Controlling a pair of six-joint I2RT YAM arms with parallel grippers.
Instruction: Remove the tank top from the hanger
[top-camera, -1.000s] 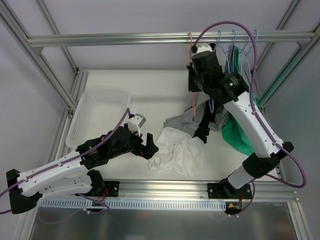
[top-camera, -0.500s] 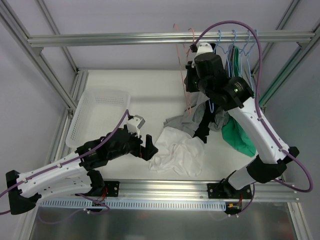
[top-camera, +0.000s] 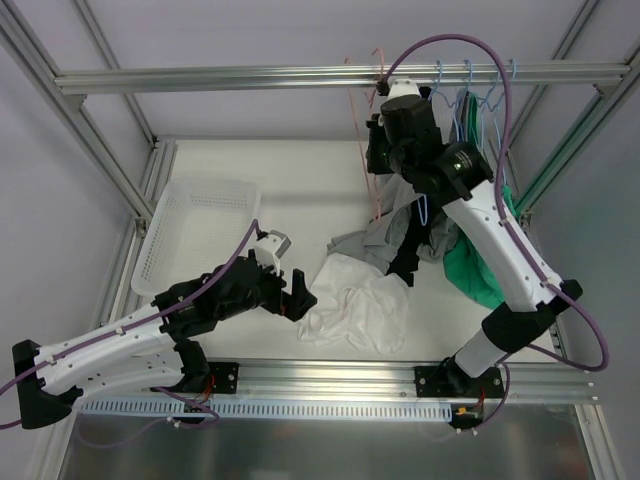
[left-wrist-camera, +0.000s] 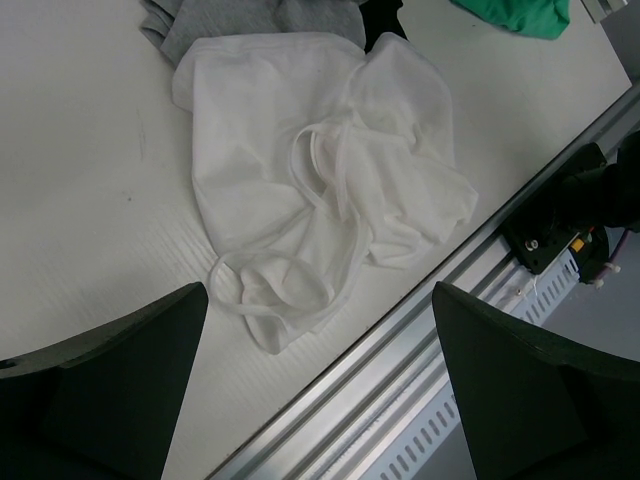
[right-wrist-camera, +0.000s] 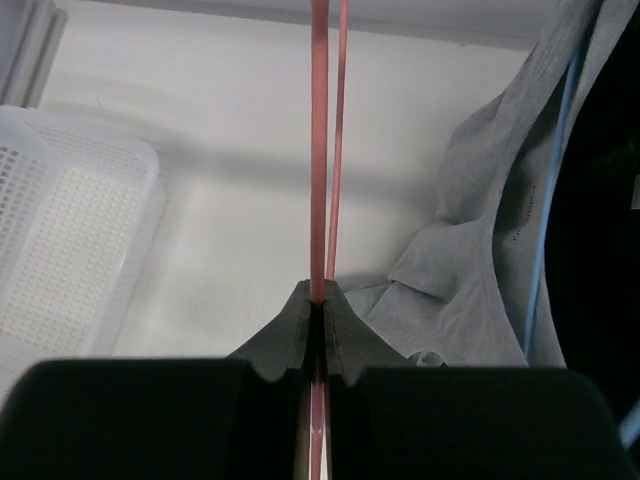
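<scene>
A white tank top (top-camera: 352, 300) lies crumpled on the table near the front edge; it fills the middle of the left wrist view (left-wrist-camera: 320, 190). My left gripper (top-camera: 300, 292) is open and empty just left of it, low over the table. My right gripper (top-camera: 377, 150) is raised near the top rail and shut on a bare pink wire hanger (top-camera: 372, 130). In the right wrist view the pink hanger (right-wrist-camera: 319, 150) runs straight up from between my closed fingertips (right-wrist-camera: 298, 320).
A white mesh basket (top-camera: 195, 232) stands at the left. Grey (top-camera: 385, 240), black and green (top-camera: 480, 265) garments hang or lie at the right, with blue hangers (top-camera: 470, 95) on the top rail (top-camera: 250, 78). The aluminium front rail (left-wrist-camera: 440, 330) is close below the left gripper.
My right gripper has moved the pink hanger slightly up and left, still by the top rail. The left arm has barely moved.
</scene>
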